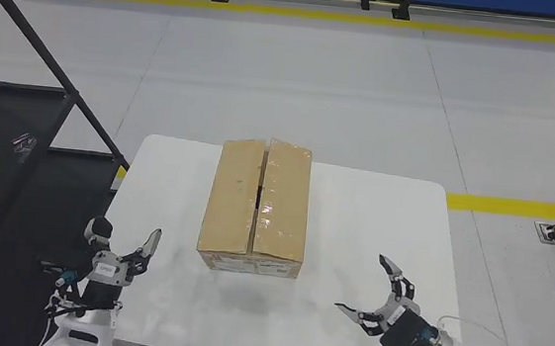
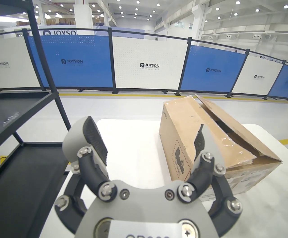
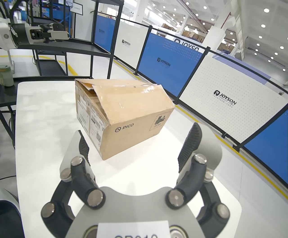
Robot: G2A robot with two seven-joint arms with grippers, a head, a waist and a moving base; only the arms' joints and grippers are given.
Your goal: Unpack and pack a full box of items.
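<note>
A brown cardboard box (image 1: 255,211) stands in the middle of the white table (image 1: 371,241). Its two top flaps are folded down, with a narrow slit between them; what is inside is hidden. In the left wrist view the box (image 2: 186,135) has one flap lifted a little at the far end. The right wrist view has the box (image 3: 126,112) ahead, labels on its end face. My left gripper (image 1: 124,242) is open near the table's front left edge, apart from the box, empty. My right gripper (image 1: 365,288) is open near the front right, also empty.
A black metal shelf rack (image 1: 11,150) stands close to the table's left side, and its trays (image 2: 27,157) lie just beside my left gripper. A fence of blue and white panels (image 2: 146,67) runs behind. Bare table surface surrounds the box.
</note>
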